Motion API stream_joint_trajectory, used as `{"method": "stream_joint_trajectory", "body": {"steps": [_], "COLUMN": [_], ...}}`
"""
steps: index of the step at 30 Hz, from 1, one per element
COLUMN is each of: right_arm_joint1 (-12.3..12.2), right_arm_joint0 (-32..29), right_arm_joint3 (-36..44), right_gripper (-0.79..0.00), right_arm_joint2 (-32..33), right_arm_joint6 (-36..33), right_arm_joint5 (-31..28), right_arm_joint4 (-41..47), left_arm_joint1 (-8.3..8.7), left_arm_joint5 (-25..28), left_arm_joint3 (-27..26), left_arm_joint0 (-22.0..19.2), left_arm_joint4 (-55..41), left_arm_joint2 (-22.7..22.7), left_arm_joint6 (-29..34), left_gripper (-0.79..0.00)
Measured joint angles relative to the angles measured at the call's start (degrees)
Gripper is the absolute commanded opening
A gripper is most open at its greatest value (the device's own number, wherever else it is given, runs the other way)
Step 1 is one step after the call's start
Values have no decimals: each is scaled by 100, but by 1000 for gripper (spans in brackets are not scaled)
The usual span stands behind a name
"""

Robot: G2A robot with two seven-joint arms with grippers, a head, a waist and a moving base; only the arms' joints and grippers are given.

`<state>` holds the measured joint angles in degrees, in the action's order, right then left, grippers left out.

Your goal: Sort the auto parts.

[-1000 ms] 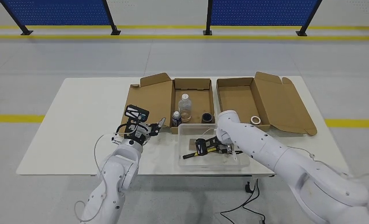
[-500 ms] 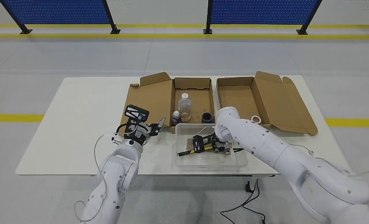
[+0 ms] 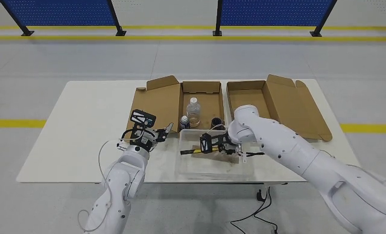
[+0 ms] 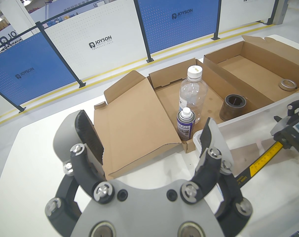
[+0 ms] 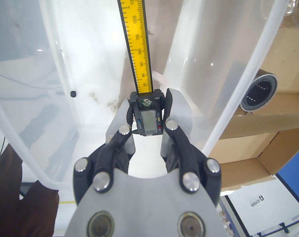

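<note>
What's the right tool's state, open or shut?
Shut: right tool grips the caliper, fingers pressed against both sides of its display head.

White table [image 3: 78, 125], viewed from above: open cardboard box [image 3: 202, 92] at 12 o'clock from centre with a flap flat toward 10, second cardboard box [image 3: 247, 104] just beside it at 2 with flaps toward 3, clear plastic bin [image 3: 199, 166] at 5 near the front edge.
</note>
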<state>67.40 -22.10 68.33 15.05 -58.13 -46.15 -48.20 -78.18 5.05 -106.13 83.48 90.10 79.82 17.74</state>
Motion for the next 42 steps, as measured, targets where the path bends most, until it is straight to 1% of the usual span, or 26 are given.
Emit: {"method": "stream_joint_trajectory", "body": {"steps": [3,9,17,24,29,33,37,42], "right_arm_joint1": [-191,-560,-933,-1219,-1353,-1445,-1492,-1487], "right_arm_joint0": [-92,-355,-705,-1107,-1396,-1687,-1963,-2187], "right_arm_joint3": [263,749,1232,1451,1503,1433,1319,1149], "right_gripper": [-785,-785,-785,-785,-785,-785,-785,-785], "right_arm_joint2": [222,721,1394,2076,2567,3025,3345,3509], "right_arm_joint6": [-63,-74,86,398,822,1350,1728,1955], "right_arm_joint5": [154,252,396,732,1069,1236,1217,990], "right_arm_joint4": [115,293,546,803,1178,1794,2538,3401], "left_arm_joint1": [0,0,0,0,0,0,0,0], "left_arm_joint5": [0,0,0,0,0,0,0,0], "left_arm_joint3": [0,0,0,0,0,0,0,0], "left_arm_joint0": [0,0,0,0,0,0,0,0], "left_arm_joint4": [0,0,0,0,0,0,0,0], "left_arm_joint2": [0,0,0,0,0,0,0,0], "left_arm_joint6": [0,0,0,0,0,0,0,0], "left_gripper": [0,0,0,0,0,0,0,0]}}
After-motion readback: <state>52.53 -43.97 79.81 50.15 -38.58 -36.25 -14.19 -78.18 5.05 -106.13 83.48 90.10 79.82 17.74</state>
